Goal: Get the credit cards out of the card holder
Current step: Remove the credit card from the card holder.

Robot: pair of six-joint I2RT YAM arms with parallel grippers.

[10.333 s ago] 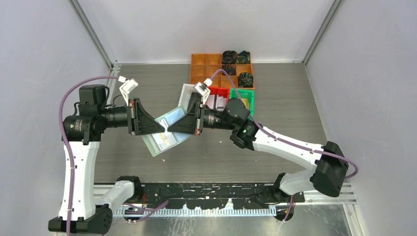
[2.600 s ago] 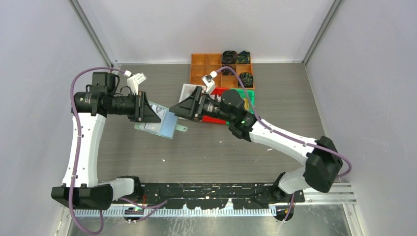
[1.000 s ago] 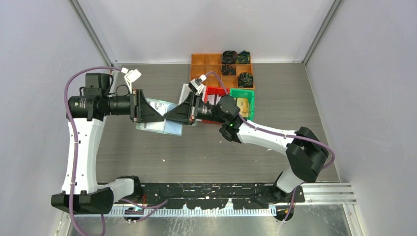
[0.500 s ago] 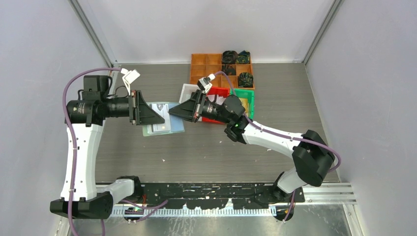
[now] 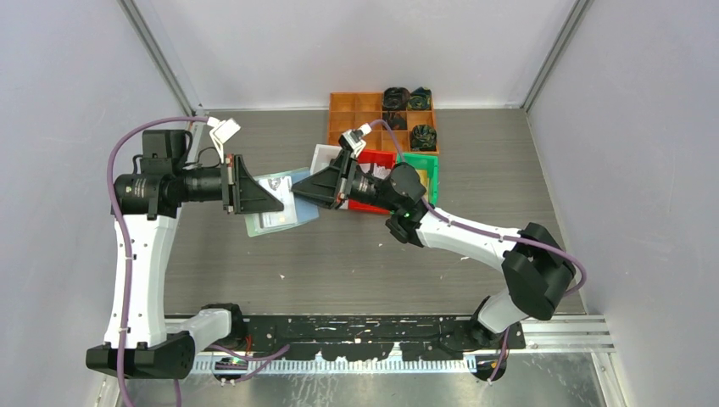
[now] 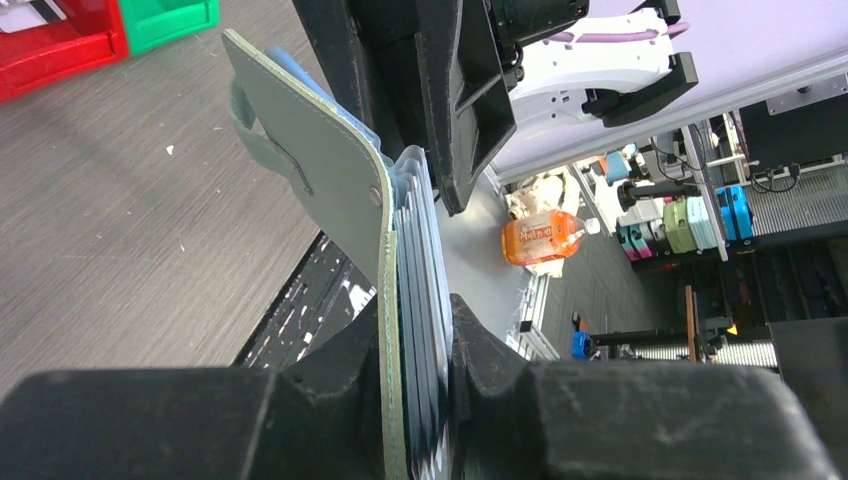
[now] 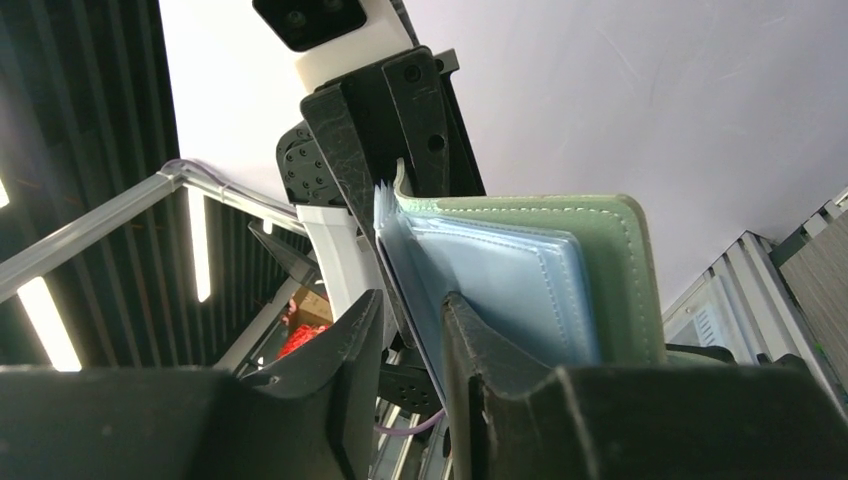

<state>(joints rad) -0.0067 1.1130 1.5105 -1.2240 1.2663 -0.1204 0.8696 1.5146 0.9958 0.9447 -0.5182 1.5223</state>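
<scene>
Sage-green card holder (image 5: 278, 217) hung above the tabletop (image 5: 492, 170), near the red bin (image 5: 376, 158). Left claw (image 6: 415, 330) was clenched on its folded edge. Right claw (image 7: 415, 310) straddled its bluish clear pockets (image 7: 500, 290); I could not tell whether it was gripping them.

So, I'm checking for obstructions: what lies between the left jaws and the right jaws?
The card holder spans that gap, clamped in the left jaws; the top external view shows it.
</scene>
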